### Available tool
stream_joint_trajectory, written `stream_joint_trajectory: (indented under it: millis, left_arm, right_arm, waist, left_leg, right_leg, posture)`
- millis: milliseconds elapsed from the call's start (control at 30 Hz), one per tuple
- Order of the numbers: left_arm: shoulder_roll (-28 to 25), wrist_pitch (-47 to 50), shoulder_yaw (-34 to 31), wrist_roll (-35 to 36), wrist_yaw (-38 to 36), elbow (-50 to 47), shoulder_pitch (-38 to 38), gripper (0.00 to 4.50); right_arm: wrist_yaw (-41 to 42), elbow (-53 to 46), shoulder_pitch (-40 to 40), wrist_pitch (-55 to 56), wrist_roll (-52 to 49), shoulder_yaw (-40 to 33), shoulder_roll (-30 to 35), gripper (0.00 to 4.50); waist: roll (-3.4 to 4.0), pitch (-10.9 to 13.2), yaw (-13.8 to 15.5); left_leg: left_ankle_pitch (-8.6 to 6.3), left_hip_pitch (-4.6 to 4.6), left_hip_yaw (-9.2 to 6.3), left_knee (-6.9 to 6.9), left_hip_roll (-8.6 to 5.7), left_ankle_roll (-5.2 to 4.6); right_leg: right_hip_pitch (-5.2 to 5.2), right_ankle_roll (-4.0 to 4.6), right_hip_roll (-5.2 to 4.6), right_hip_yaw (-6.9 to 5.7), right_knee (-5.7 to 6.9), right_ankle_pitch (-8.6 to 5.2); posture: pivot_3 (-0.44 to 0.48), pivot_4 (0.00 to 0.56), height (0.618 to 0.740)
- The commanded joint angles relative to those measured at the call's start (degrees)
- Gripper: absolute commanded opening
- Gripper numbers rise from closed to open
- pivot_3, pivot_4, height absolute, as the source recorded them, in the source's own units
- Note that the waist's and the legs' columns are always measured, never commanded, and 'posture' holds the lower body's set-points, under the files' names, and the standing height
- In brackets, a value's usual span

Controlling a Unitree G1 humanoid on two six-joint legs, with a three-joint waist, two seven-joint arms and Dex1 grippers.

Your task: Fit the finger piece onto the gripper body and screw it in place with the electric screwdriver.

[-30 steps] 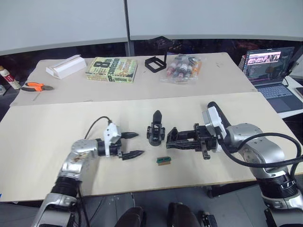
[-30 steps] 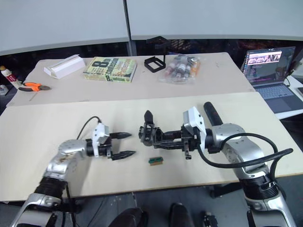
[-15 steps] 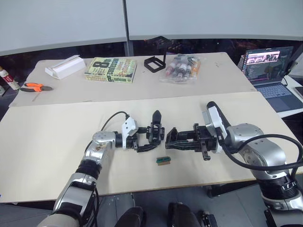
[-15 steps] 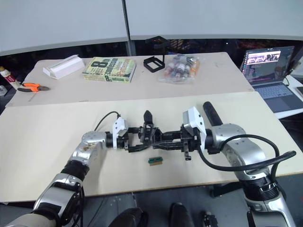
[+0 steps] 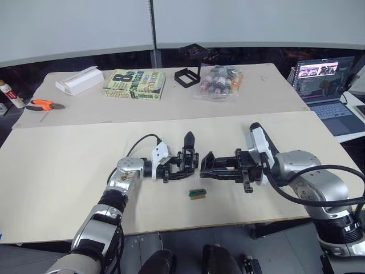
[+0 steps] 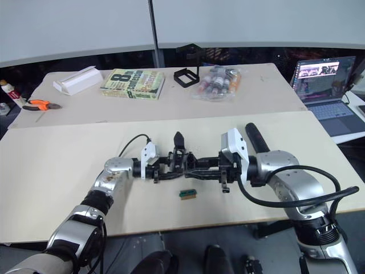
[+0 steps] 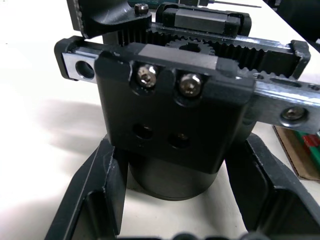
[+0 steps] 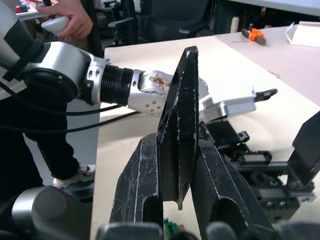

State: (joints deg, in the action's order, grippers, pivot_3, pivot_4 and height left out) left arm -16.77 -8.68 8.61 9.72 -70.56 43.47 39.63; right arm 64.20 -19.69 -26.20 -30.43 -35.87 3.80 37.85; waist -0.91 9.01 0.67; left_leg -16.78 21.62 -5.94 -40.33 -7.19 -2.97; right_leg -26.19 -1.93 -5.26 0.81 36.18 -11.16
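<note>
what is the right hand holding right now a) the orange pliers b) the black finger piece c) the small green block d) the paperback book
b: the right wrist view shows the right hand shut on the tapering black finger piece, while the small green block lies loose on the table, and the orange pliers and the paperback book sit at the far side.

The gripper body (image 5: 187, 161) stands upright mid-tabletop (image 5: 57, 165), a black block (geared rack and two screws showing). The finger piece (image 8: 179, 130), a black wedge, sits pinched on edge.
</note>
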Motion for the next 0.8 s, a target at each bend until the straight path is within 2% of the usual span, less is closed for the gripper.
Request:
stream_joint_trajectory:
  millis: [33, 200, 400, 800]
  left_arm:
    - [0.3, -0.7, 0.0, -0.2, -0.7, -1.3, -0.7, 2.3]
    - [0.0, -0.6, -0.2, -0.4, -0.5, -2.7, -1.4, 2.3]
    - [-0.7, 0.2, 0.5, -1.3, -0.5, -4.7, -2.2, 2.3]
    - [-1.1, 1.9, 0.7, -0.9, -0.4, -7.0, -3.3, 2.3]
  right_arm:
    - [-0.5, 2.7, -4.1, 1.8, 1.8, 1.3, -2.1, 0.4]
    - [-0.1, 10.6, -8.6, 5.3, 6.9, 5.4, -6.4, 0.4]
    - [0.3, 17.0, -8.6, 10.9, 12.4, 8.8, -10.3, 0.4]
    - [1.4, 22.0, -7.3, 16.1, 17.3, 10.2, -12.6, 0.4]
  waist:
    - [0.0, 0.0, 0.0]
    - [0.0, 0.0, 0.0]
    - [0.0, 0.0, -0.3]
    - [0.01, 0.0, -0.7]
  left_leg:
    - [0.0, 0.0, 0.0, 0.0, 0.0, 0.0]
    - [0.0, 0.01, 0.0, -0.01, 0.0, 0.0]
    - [0.0, 0.05, -0.01, -0.09, 0.0, -0.01]
    - [0.0, 0.04, -0.01, -0.09, 0.0, -0.01]
  right_leg:
    - [0.0, 0.0, 0.0, 0.0, 0.01, 0.0]
    - [-0.02, 0.0, 0.02, 0.0, 0.02, 0.0]
    - [-0.04, -0.01, 0.05, -0.02, 0.01, 0.0]
    - [-0.05, -0.01, 0.08, -0.02, 0.03, 0.0]
  posture:
    - [0.0, 0.15, 0.74]
    - [0.0, 0.15, 0.74]
    - [0.0, 0.15, 0.74]
    - [0.0, 0.15, 0.74]
